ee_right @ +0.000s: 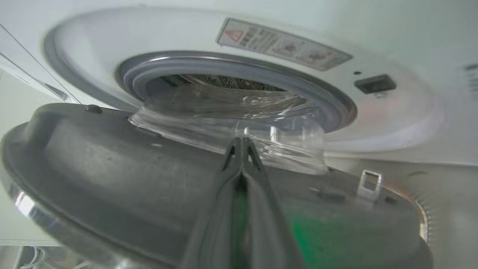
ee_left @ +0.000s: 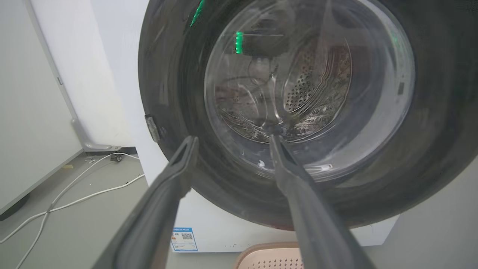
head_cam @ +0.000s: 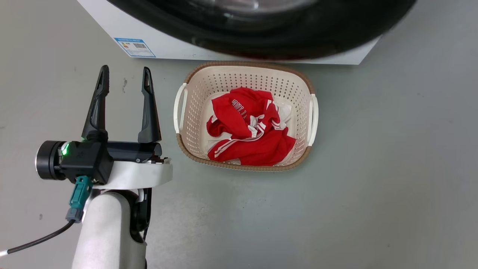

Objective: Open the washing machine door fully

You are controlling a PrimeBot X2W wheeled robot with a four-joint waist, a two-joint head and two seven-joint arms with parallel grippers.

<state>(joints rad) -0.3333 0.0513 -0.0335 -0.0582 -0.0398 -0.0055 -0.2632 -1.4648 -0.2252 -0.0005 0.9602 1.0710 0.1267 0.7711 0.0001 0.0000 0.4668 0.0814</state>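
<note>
Spread wide and empty, the left gripper (head_cam: 125,71) is seen just beside a laundry basket (head_cam: 179,142) holding a red garment (head_cam: 246,127); the washing machine door (head_cam: 261,37) is cut by the top edge. From the left wrist, its glass window (ee_left: 310,86) is faced. From the right wrist, the right gripper (ee_right: 241,141) is seen pressed closed, tips at the door's inner side, which is swung partly off the drum opening (ee_right: 231,80).

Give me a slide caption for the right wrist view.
Right gripper, jaws shut, at the inner face of the partly open washing machine door, glass bowl before the drum opening.
</note>
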